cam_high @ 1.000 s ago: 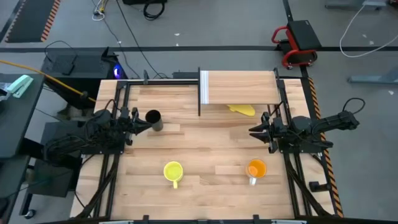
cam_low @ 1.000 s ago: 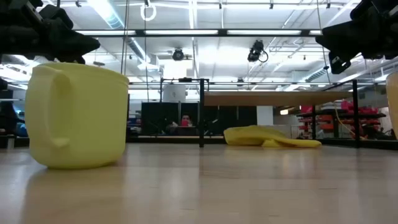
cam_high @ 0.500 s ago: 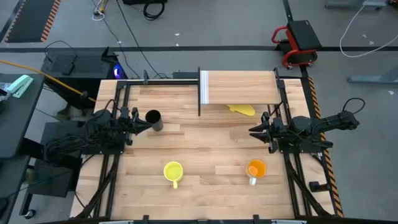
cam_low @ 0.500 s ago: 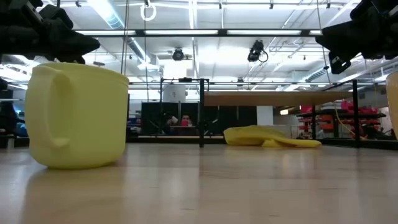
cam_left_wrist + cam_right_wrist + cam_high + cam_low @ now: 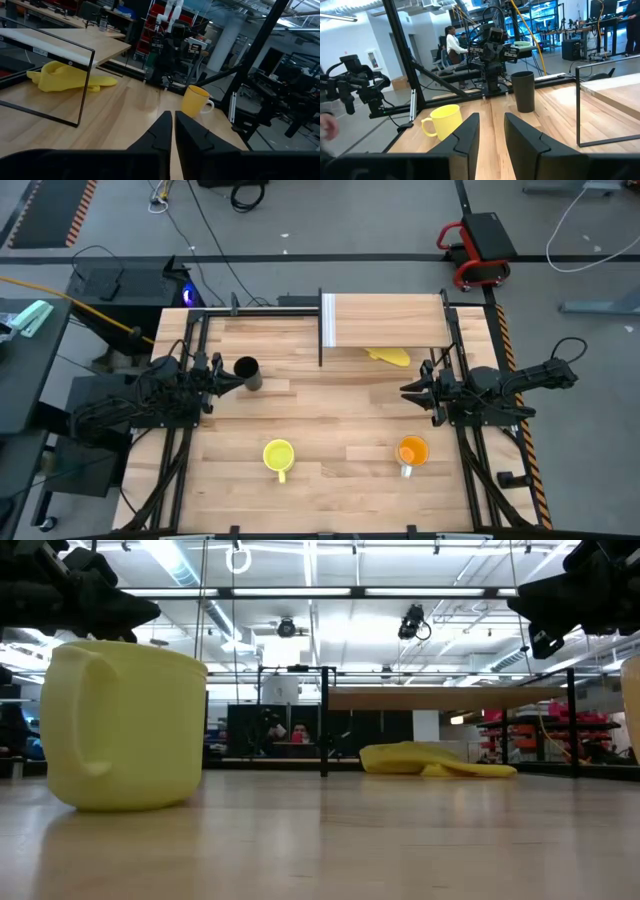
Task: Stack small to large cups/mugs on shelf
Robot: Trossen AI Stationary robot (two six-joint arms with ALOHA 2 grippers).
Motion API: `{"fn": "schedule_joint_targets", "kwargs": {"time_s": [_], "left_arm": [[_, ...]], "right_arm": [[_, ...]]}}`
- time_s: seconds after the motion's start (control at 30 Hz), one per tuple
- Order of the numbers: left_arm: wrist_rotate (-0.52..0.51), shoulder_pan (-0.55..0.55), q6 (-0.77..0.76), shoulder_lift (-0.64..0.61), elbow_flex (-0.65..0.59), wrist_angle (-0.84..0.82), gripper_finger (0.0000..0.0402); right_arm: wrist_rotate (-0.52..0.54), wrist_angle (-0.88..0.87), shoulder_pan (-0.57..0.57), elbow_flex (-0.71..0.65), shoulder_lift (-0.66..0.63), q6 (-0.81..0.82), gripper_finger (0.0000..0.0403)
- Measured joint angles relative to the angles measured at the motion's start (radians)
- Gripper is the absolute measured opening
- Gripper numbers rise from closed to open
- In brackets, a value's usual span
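Observation:
The tall black cup (image 5: 247, 373) stands upright on its base on the left half of the table, also seen in the right wrist view (image 5: 523, 91). The yellow mug (image 5: 278, 455) (image 5: 125, 725) and the orange mug (image 5: 412, 452) (image 5: 196, 100) stand near the table's near edge. The shelf (image 5: 385, 320) sits at the far edge, with its white end panel (image 5: 327, 321) on its left. My left gripper (image 5: 236, 383) (image 5: 173, 122) hovers shut just left of the black cup. My right gripper (image 5: 404, 391) (image 5: 491, 127) hovers open at the right side, beyond the orange mug.
A flat yellow floppy object (image 5: 388, 356) (image 5: 435, 761) lies on the table, partly under the shelf's near edge. Thin dark posts (image 5: 86, 85) carry the shelf. Bare wood lies between the two arms in the table's middle. A person (image 5: 453, 42) stands in the room beyond.

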Motion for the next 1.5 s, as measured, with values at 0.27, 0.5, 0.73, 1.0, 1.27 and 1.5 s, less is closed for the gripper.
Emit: {"fn": "schedule_joint_targets", "kwargs": {"time_s": [0.27, 0.5, 0.73, 1.0, 1.27, 1.5], "left_arm": [[0.0, 0.0, 0.0, 0.0, 0.0, 0.0, 0.0034], [0.0, 0.0, 0.001, 0.0, 0.0, 0.001, 0.0025], [-0.049, 0.0, -0.058, 0.0, 0.0, 0.067, 0.0033], [-0.051, 0.0, -0.332, 0.0, 0.0, 0.101, 0.003], [-0.134, 0.0, -0.445, 0.0, 0.0, 0.151, 0.0024], [-0.302, 0.0, -0.501, 0.0, 0.0, 0.233, 0.0034]], "right_arm": [[0.0, 0.0, 0.0, 0.0, 0.0, 0.0, 0.0098], [0.0, 0.0, 0.0, 0.0, 0.0, 0.0, 0.0098], [0.0, 0.0, 0.0, 0.0, 0.0, 0.0, 0.0098], [0.0, 0.007, 0.0, 0.0, 0.0, 0.0, 0.0098], [0.016, 0.215, -0.003, 0.0, 0.0, 0.032, 0.0098], [0.016, 0.467, -0.003, 0.0, 0.0, 0.029, 0.0098]]}}
